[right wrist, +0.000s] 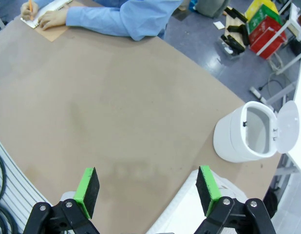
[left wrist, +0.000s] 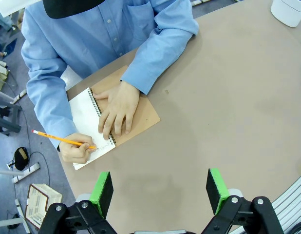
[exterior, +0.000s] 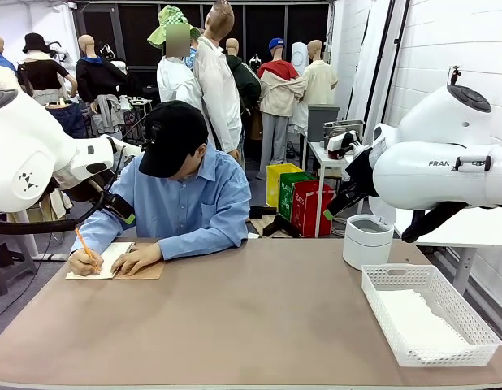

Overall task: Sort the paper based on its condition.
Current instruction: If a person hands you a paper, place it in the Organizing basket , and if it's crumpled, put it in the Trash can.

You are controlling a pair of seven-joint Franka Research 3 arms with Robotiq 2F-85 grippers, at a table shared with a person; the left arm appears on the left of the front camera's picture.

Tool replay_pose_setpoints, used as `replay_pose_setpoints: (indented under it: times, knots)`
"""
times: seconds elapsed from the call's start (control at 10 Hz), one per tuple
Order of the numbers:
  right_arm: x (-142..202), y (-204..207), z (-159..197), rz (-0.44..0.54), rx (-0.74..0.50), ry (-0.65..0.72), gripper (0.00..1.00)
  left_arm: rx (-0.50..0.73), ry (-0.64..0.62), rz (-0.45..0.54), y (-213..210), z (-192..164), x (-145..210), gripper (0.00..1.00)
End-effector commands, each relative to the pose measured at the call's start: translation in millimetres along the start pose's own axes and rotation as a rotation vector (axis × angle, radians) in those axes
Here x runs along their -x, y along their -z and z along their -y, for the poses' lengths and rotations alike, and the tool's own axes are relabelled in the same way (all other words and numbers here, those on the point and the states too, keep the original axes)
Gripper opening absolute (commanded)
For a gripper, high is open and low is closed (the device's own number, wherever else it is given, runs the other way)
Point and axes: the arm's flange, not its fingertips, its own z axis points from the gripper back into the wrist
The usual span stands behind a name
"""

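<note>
While the person (exterior: pixel 182 187) is writing with a pencil (left wrist: pixel 63 140) in the notebook (left wrist: pixel 84 114) at the far left of the desk (exterior: pixel 259 325), I am holding my left hand (left wrist: pixel 159 184) and my right hand (right wrist: pixel 147 187) above the bare top, both spread wide and gripping nothing. The paper (exterior: pixel 417 321) is lying, as far as I can tell, in the white basket (exterior: pixel 379 280) at the near right, with the open-lidded bin (right wrist: pixel 248 134) just beyond. I am judging it best to be waiting well clear of the writing arm until a sheet is offered, then pinching one edge lightly
</note>
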Motion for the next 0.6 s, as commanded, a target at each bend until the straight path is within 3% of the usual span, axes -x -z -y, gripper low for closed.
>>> replay_pose_setpoints:
  times: [0.0, 0.5]
  knots:
    - [-0.3, -0.8, 2.0, 0.002, -0.001, 0.004, 1.00, 0.001, -0.001, -0.002, 0.7, -0.5, 0.2, 1.00]
    - [-0.3, -0.8, 2.0, 0.002, -0.001, 0.004, 1.00, 0.001, -0.001, -0.002, 0.7, -0.5, 0.2, 1.00]
